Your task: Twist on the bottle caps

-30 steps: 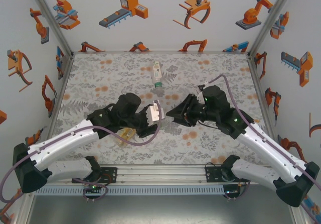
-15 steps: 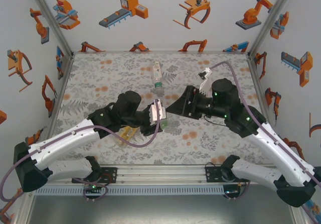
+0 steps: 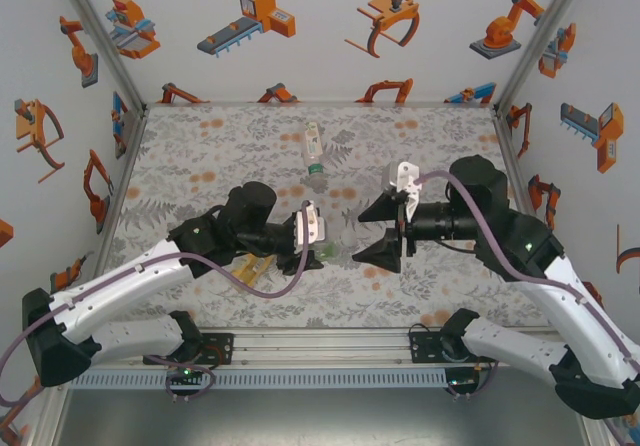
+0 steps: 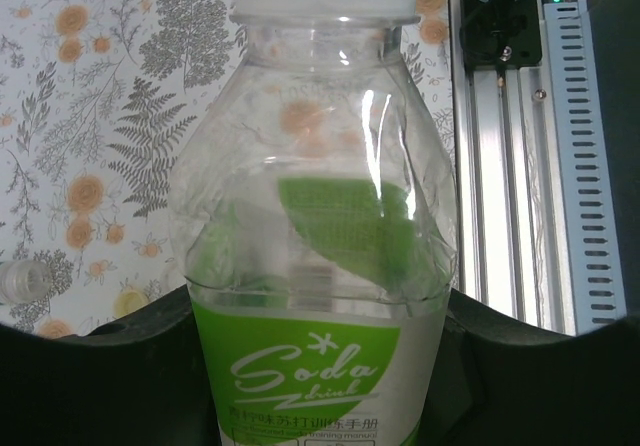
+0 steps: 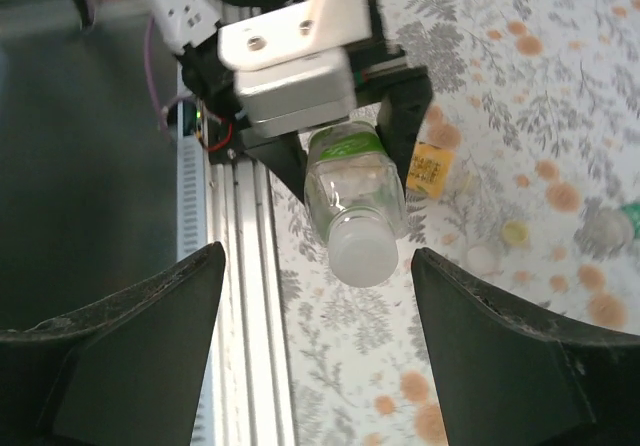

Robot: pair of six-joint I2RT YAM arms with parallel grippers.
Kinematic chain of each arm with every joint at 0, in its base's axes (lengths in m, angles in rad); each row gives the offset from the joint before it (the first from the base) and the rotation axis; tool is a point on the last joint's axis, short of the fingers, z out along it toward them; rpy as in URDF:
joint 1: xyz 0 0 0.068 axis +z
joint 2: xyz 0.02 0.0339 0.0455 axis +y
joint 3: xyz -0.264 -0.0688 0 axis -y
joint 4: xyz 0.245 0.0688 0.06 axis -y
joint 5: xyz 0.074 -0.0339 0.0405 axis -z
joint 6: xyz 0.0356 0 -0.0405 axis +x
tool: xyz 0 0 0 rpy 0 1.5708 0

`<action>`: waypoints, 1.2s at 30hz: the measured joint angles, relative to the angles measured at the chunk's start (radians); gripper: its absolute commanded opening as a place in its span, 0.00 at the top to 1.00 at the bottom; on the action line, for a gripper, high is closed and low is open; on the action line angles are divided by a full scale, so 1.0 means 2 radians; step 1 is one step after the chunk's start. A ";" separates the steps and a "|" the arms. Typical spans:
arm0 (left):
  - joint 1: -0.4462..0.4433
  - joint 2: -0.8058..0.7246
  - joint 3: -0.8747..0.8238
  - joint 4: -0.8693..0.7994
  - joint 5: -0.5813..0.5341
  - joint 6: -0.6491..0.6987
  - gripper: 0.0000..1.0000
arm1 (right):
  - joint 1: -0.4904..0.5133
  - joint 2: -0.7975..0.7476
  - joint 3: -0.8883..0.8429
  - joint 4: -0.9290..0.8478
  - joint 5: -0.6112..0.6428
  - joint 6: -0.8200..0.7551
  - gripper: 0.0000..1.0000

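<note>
1. The left gripper is clamping the green-labelled soda bottle by its body above the floral table.
2. The right gripper is gaping empty, facing the bottle's white cap.
3. A pale-yellow cap is lying loose on the table.
</note>
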 measured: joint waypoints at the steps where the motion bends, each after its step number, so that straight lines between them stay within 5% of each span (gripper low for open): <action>1: 0.000 0.000 0.000 0.000 0.002 0.000 0.82 | 0.000 0.006 0.006 -0.010 -0.011 -0.030 0.34; 11: -0.001 -0.001 0.001 0.000 0.011 -0.001 0.82 | 0.000 0.047 0.014 -0.060 -0.039 -0.156 0.45; 36: -0.006 -0.001 0.002 0.000 0.014 -0.008 0.82 | 0.000 0.046 0.005 -0.049 -0.027 -0.159 0.57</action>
